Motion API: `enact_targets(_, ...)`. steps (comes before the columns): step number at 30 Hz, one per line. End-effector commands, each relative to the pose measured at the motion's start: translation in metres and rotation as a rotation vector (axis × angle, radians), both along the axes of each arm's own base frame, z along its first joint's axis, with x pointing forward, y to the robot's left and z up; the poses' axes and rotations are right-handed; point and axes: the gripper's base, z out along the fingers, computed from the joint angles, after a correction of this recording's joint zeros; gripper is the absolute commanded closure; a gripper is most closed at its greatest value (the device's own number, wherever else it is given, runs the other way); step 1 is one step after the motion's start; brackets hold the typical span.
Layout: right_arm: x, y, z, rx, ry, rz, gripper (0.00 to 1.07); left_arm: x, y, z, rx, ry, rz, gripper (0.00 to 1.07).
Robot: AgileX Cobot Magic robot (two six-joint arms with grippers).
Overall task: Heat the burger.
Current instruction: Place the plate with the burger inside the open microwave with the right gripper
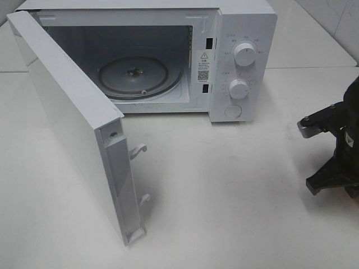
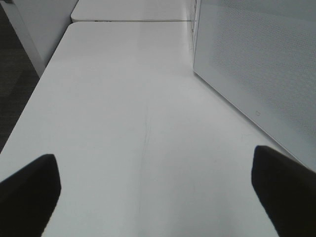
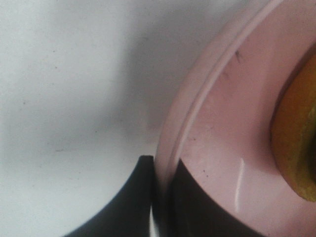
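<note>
Table (image 1: 224, 213): white, carrying the microwave, with open surface in front of it.
Microwave (image 1: 263, 33): white, at the back of the table, cavity facing forward.
Door (image 1: 61, 123): swung wide from the microwave's left side, free edge toward the front. Two white hooks (image 1: 138, 150) stick out of that edge.
Right arm (image 1: 336, 145): black, right of the microwave and further forward, well apart from it and cut by the exterior view's edge.
Turntable (image 1: 162, 78): clear glass disc lying flat on the microwave's cavity floor.
Plate (image 3: 217, 148): pink and round, against white table. Only the right wrist view shows more than a sliver of it, out at the right arm's end; whether it rests or is lifted I cannot tell.
Burger (image 3: 296, 143): on the plate, inward of its rim and outside the microwave — only a brown-yellow edge shows.
Left gripper (image 2: 154, 160): released, black fingers (image 2: 29, 192) spread wide over bare table just beside the door, grasping nothing.
Right gripper (image 3: 163, 163): clenched on the plate's rim, one finger on each side of it.
Knobs (image 1: 244, 54): two, white, one above the other on the microwave's right panel.
Button (image 1: 233, 111): round, below the lower knob.
</note>
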Motion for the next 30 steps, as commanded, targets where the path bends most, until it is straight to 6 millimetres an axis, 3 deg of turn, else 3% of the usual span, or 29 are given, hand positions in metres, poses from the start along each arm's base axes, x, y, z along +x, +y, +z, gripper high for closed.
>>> enact_targets(1, -0.004, 0.002, 0.005, -0.080, 0.009, 0.025, 1.07, -0.002, 0.000, 0.000, 0.003, -0.014, 0.005, 0.09)
enact_targets(7, -0.009, 0.010, 0.012, -0.134, -0.003, 0.055, 1.07, -0.002, 0.000, 0.000, 0.003, -0.014, 0.005, 0.09)
enact_targets(16, -0.021, 0.023, 0.040, -0.161, -0.062, 0.116, 1.07, -0.002, 0.000, 0.000, 0.003, -0.014, 0.005, 0.09)
enact_targets(30, -0.044, 0.055, 0.066, -0.159, -0.117, 0.290, 1.07, -0.002, 0.000, 0.000, 0.003, -0.014, 0.005, 0.09)
